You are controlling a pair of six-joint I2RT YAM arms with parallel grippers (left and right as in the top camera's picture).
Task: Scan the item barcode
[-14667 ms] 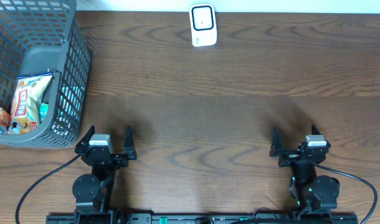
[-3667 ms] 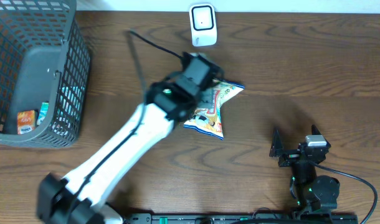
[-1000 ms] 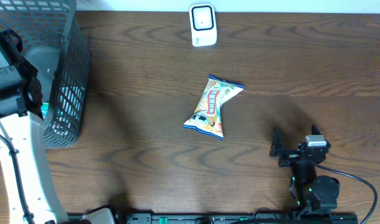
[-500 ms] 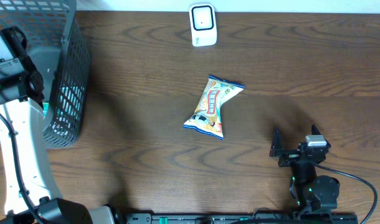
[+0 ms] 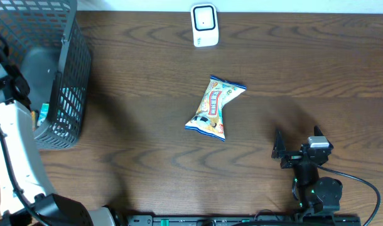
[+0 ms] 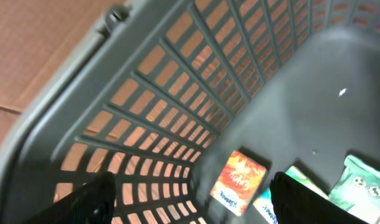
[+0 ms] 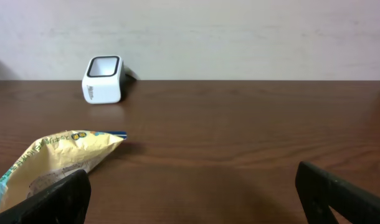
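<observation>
Reaching arm: left gripper [image 6: 193,200] is hanging inside the grey plastic mesh basket [image 5: 71,94], jaws standing wide apart and gripping nothing.
Basket contents: a small orange flat packet [image 6: 238,182] is lying on the basket floor just below the fingers, with green-and-teal packs [image 6: 358,186] lying beside it to the right.
Scanner: the white box-shaped scanner [image 5: 204,25] is sitting at the far edge of the dark wood table [image 5: 147,157].
Table item: a yellow-and-blue foil snack packet [image 5: 215,107] is lying flat mid-table, between the scanner and the right arm, touching neither.
Handling: both packets are looking light, soft and crinkly, and the film is likely slippery. I'm suggesting a pinch on a crimped end seam, not the puffed middle, so the contents aren't getting crushed.
Barcode: not showing in any view.
Right arm: right gripper [image 5: 296,142] is sitting parked near the table's front edge, jaws fully spread and empty.
</observation>
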